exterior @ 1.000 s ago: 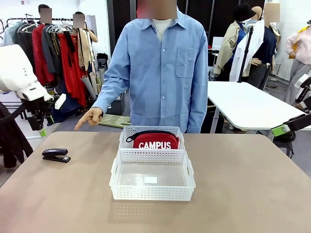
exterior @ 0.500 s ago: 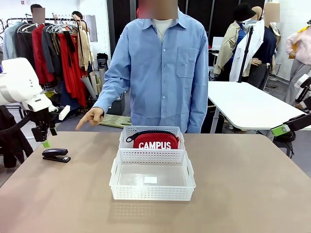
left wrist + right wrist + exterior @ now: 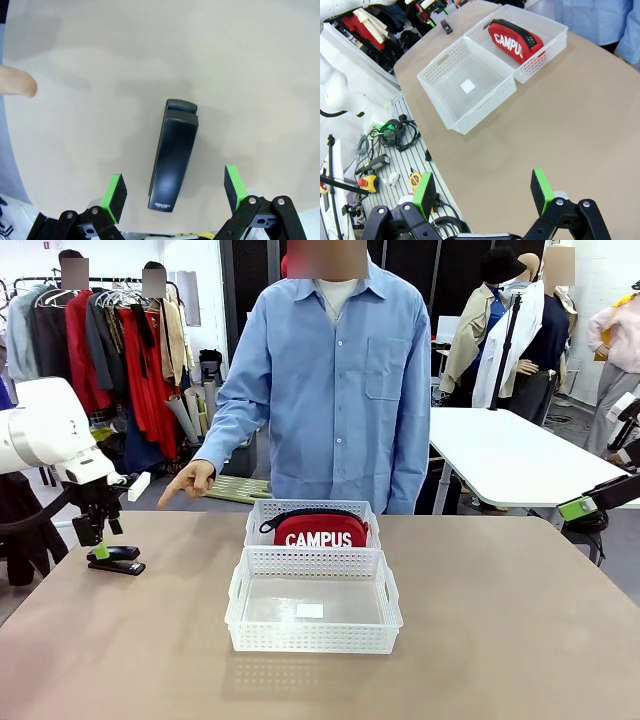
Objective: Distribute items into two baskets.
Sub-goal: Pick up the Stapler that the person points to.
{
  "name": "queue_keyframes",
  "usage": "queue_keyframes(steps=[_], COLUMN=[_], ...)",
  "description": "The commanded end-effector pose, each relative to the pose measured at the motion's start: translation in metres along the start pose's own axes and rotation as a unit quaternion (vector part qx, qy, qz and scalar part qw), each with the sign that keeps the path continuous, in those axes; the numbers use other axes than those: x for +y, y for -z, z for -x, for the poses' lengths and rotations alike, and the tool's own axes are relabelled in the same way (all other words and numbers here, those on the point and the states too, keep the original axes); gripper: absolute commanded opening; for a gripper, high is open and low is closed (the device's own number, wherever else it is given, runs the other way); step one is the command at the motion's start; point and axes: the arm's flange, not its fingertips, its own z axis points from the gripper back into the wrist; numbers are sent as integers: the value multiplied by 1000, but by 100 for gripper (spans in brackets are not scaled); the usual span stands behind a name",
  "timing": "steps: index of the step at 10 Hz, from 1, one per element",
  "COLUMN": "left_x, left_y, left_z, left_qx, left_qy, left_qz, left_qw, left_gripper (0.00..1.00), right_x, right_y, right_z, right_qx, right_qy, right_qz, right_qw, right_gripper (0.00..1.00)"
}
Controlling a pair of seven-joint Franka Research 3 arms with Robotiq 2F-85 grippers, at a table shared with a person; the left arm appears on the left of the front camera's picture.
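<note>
Stapler (image 3: 174, 155) black. Pouch (image 3: 321, 530) red, white lettering. Baskets (image 3: 313, 638) white, lattice-perforated. Surface (image 3: 500, 620) tan. Finger pads (image 3: 115, 191) green.

I am seeing the far basket (image 3: 258, 523) sitting directly behind and touching the near basket (image 3: 313, 638) at the middle of the table (image 3: 500, 620). The pouch (image 3: 320, 531) is lying in the far basket. The stapler (image 3: 118, 560) is lying well to their left, with my left gripper (image 3: 174, 181) hanging above it.

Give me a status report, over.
Left gripper open over stapler, not gripping. Right gripper open, aside. Pouch in far basket. Person's hand beyond stapler, nothing blocking.
</note>
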Motion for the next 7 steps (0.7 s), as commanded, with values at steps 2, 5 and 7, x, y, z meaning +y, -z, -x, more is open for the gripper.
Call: queue_keyframes(steps=[2, 5, 7], left_x=[-1, 2, 4], left_y=[14, 30, 33], left_z=[-1, -1, -1], left_qx=[-9, -5, -3], left_qy=[-22, -31, -33], left_qz=[-4, 1, 2], left_qw=[1000, 1000, 999], left_gripper=[100, 100, 100], right_x=[0, 0, 0], right_y=[0, 0, 0], right_z=[-1, -1, -1], right_qx=[-6, -6, -6], right_qy=[-2, -2, -2], right_qz=[-3, -3, -3], right_qw=[1000, 1000, 1000], right_gripper=[100, 100, 100])
